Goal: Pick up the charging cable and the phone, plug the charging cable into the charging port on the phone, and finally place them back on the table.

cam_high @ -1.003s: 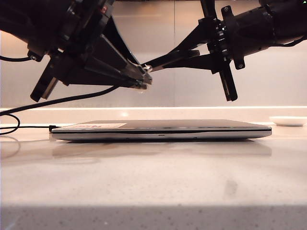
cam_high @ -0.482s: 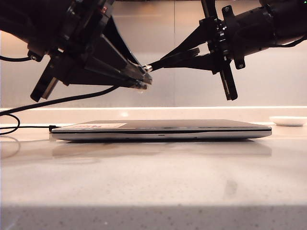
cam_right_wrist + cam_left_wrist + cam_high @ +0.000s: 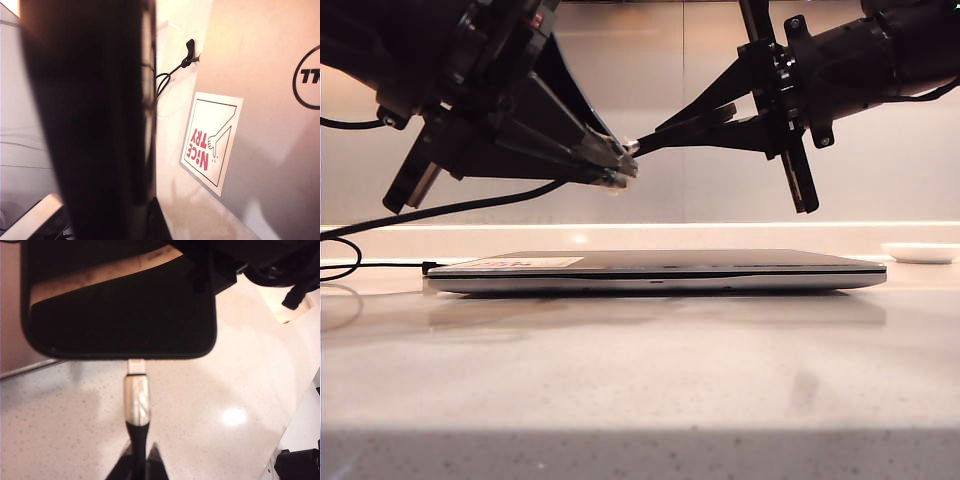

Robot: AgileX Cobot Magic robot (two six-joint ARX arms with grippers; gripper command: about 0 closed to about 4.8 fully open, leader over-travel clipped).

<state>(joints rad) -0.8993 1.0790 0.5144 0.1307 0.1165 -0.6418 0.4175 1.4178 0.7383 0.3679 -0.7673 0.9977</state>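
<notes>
Warm, even light fills the exterior view; a bright strip runs along the wall base, and the table [image 3: 640, 380] shows soft reflections under the laptop [image 3: 655, 270]. Both arms read as near-black silhouettes. In the left wrist view the table is overexposed, with a glare spot. In the right wrist view the phone [image 3: 90, 115] is a blurred dark mass.

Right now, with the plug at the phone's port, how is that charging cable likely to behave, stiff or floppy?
Probably floppy: behind the left gripper, shut on it, the charging cable sags in a loose curve toward the table. Its silver connector looks rigid and stands straight at the edge of the phone, which the right gripper holds. Likely light; it hangs unsupported.
</notes>
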